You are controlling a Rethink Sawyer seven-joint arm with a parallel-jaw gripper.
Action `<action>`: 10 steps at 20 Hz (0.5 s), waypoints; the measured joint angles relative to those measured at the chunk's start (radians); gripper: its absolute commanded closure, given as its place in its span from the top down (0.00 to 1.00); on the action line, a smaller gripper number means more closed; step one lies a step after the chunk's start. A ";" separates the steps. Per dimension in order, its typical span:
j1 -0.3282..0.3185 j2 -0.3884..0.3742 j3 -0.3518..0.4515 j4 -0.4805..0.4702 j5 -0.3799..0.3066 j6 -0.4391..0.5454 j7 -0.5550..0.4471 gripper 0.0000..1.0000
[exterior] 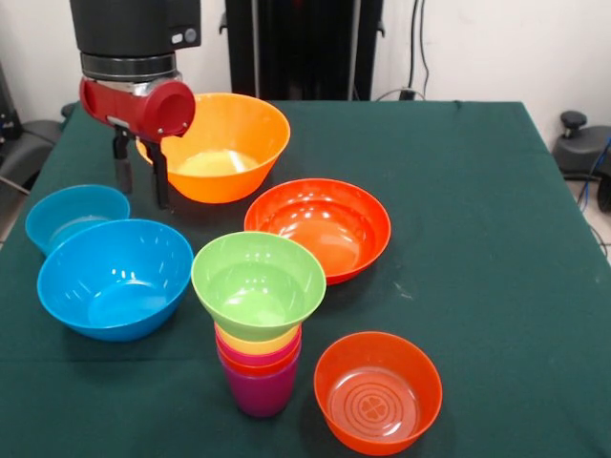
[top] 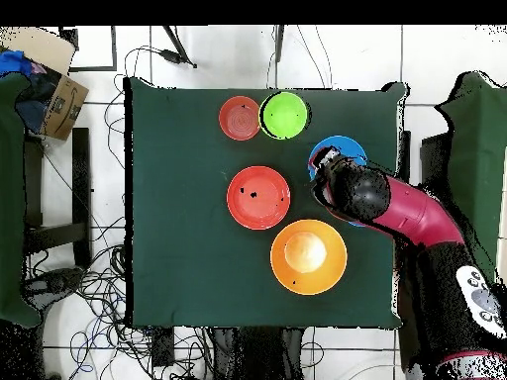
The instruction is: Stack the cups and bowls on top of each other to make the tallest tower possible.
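Note:
The tower (exterior: 259,367) stands at the front middle of the table: a purple base cup (exterior: 260,391) with orange, crimson and yellow rims nested in it. The small green bowl (exterior: 258,281) sits upright on top; from overhead it shows at the far edge (top: 285,114). My gripper (exterior: 141,177) hangs open and empty above the table at the left. It is over the large blue bowl. In the overhead view the arm (top: 391,203) hides the gripper.
The large blue bowl (exterior: 115,277) sits left of the tower, partly under the arm from overhead (top: 339,148). The wide red-orange bowl (exterior: 318,227) is behind the tower. The small translucent orange bowl (exterior: 377,389) stands to the tower's right. The table (exterior: 496,239) has a green cloth.

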 measured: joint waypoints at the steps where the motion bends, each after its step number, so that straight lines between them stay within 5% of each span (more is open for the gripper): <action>1: 0.000 0.000 -0.004 -0.001 0.000 0.002 0.000 1.00; 10: -0.002 0.000 -0.023 -0.003 0.000 0.005 0.000 1.00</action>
